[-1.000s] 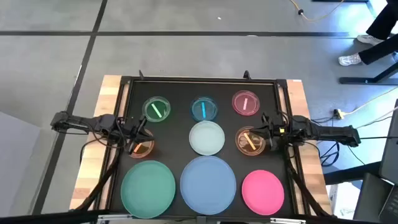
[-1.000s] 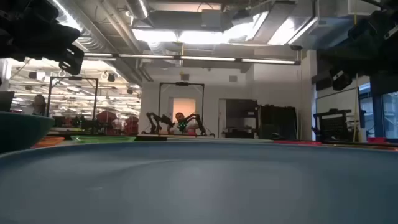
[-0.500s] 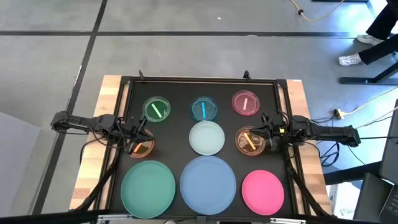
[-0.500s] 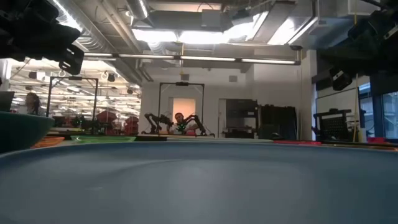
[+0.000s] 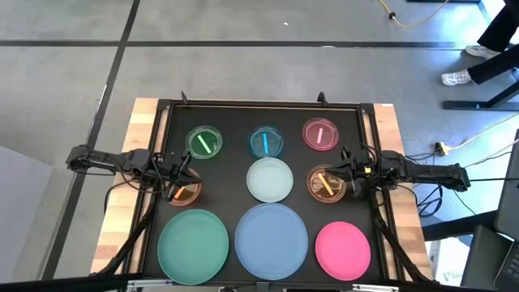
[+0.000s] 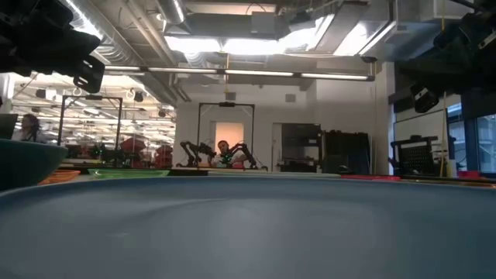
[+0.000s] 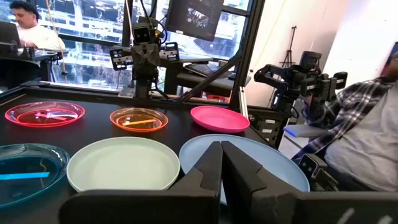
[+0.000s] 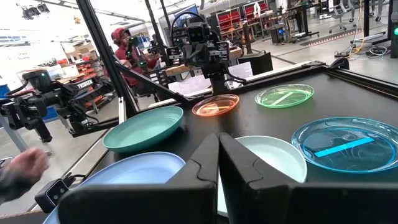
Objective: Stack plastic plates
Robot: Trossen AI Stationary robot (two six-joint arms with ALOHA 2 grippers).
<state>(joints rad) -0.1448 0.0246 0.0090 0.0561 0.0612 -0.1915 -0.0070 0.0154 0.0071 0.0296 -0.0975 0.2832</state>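
Observation:
Nine round plates lie flat on the black table top. In the high view the far row holds small translucent green [image 5: 204, 143], blue [image 5: 266, 142] and pink [image 5: 320, 134] plates. The middle row holds a small orange plate [image 5: 185, 193], a mid-size pale plate [image 5: 269, 180] and a second orange plate [image 5: 326, 183]. Large teal [image 5: 193, 246], blue [image 5: 272, 240] and pink [image 5: 343, 250] plates fill the near row. My left gripper [image 5: 182, 173] hangs shut above the left orange plate's far rim. My right gripper [image 5: 345, 172] hangs shut over the right orange plate's right rim. Both wrist views show the fingers [image 7: 221, 163] [image 8: 218, 155] closed together.
A raised black frame [image 5: 259, 105] borders the table top, with wooden strips [image 5: 130, 178] outside it. Coloured sticks lie in the small plates. A person in a plaid sleeve [image 7: 367, 124] is beside the table, and a hand [image 8: 25, 167] shows near its corner. The large blue plate [image 6: 248, 225] fills the bottom of the low view.

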